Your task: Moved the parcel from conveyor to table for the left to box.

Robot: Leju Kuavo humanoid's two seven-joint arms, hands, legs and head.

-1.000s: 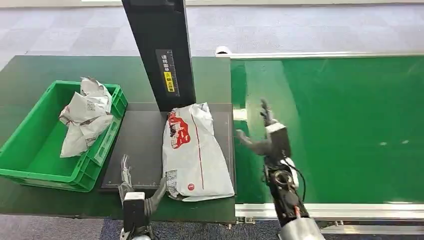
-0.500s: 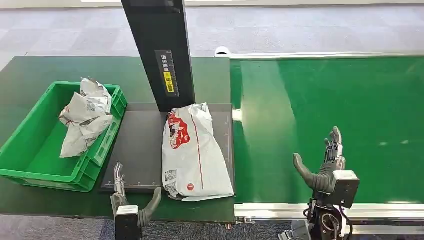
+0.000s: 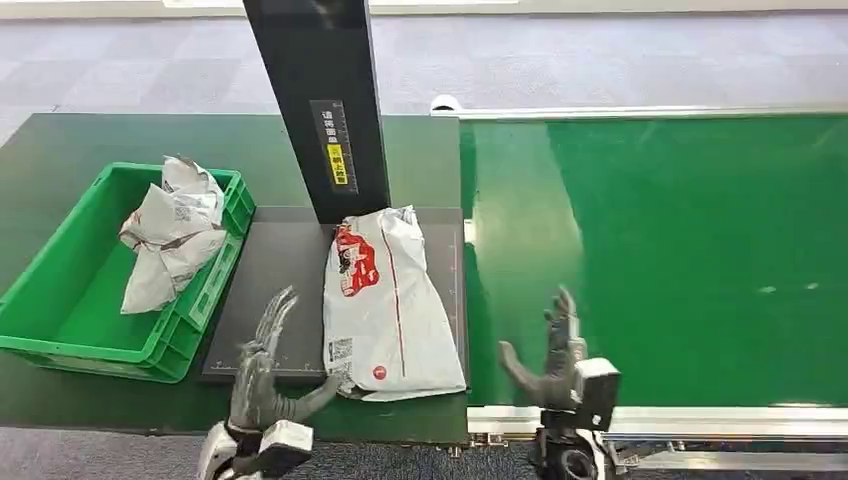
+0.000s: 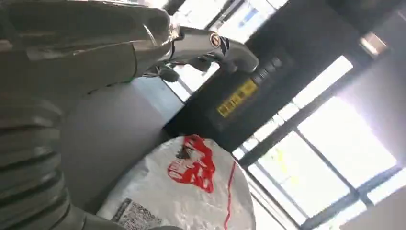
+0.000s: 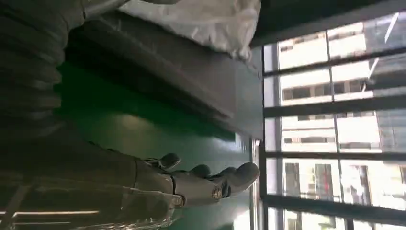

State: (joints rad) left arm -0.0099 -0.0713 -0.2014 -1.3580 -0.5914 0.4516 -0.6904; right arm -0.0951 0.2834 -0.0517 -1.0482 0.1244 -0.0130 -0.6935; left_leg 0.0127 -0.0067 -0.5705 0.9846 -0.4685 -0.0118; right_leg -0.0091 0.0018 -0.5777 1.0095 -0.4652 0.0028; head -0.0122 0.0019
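A white parcel (image 3: 390, 300) with a red print lies flat on the dark scale plate (image 3: 280, 290), its far end against the black scanner column (image 3: 320, 100). My left hand (image 3: 265, 375) hovers open at the plate's near edge, thumb close to the parcel's near left corner. The left wrist view has the parcel (image 4: 191, 191) close ahead of the fingers (image 4: 210, 45). Over the near edge of the green conveyor (image 3: 680, 250), just right of the parcel, is my right hand (image 3: 555, 360), open and holding nothing. In the right wrist view its fingers (image 5: 201, 184) are spread.
A green crate (image 3: 60, 310) at the left holds several crumpled white parcels (image 3: 170, 230). The conveyor's metal rail (image 3: 700, 420) runs along the near side. The dark green table (image 3: 60, 150) surrounds crate and plate.
My right hand has drawn back from beside the parcel to the conveyor's near edge, swinging right and then left again. My left hand has risen and reached toward the parcel's near corner.
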